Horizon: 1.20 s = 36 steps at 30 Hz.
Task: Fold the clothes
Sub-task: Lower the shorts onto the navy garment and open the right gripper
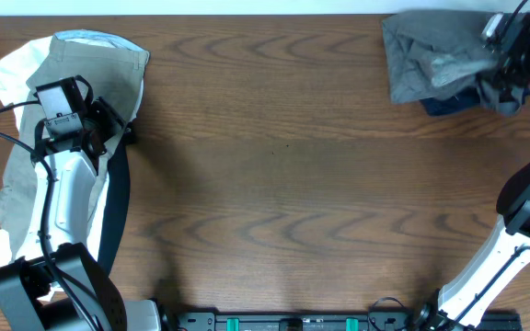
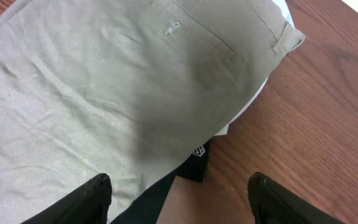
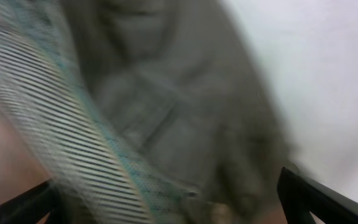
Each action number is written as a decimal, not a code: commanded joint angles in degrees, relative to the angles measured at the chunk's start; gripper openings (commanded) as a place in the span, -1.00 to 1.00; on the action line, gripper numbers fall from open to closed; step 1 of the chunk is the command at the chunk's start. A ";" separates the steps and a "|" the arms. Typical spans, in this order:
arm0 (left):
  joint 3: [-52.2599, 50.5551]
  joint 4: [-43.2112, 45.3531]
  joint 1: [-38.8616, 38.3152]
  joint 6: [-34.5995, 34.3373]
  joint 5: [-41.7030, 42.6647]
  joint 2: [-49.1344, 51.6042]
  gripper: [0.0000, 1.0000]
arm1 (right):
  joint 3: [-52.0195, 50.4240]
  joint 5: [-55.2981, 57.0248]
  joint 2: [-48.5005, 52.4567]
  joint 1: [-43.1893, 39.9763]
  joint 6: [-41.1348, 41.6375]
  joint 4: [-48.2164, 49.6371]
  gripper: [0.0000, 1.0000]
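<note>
From overhead, the left gripper (image 1: 118, 131) hovers over a heap at the table's (image 1: 283, 156) left edge. There, khaki shorts (image 1: 109, 69) lie on a white piece (image 1: 12, 74). At the far right corner, the right gripper (image 1: 504, 64) sits over the bundled dark grey shorts (image 1: 431, 55). The bare middle gives ample room to work.

In the left wrist view the jaws are spread and hold nothing, poised above the hem of the khaki shorts. A navy piece (image 2: 160, 190) pokes out from under it, right by the wood.

The right wrist view is blurred. Its jaws stand wide with grey cloth and a pale striped lining (image 3: 61, 124) close beneath, and no pinch shows.

The grey shorts are still rumpled. The next move is probably for the right gripper to keep straightening them.
</note>
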 commanded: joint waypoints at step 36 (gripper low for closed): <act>0.57 -0.26 0.13 -0.98 0.02 0.09 0.43 | 0.61 13.94 15.21 11.85 74.10 26.95 0.98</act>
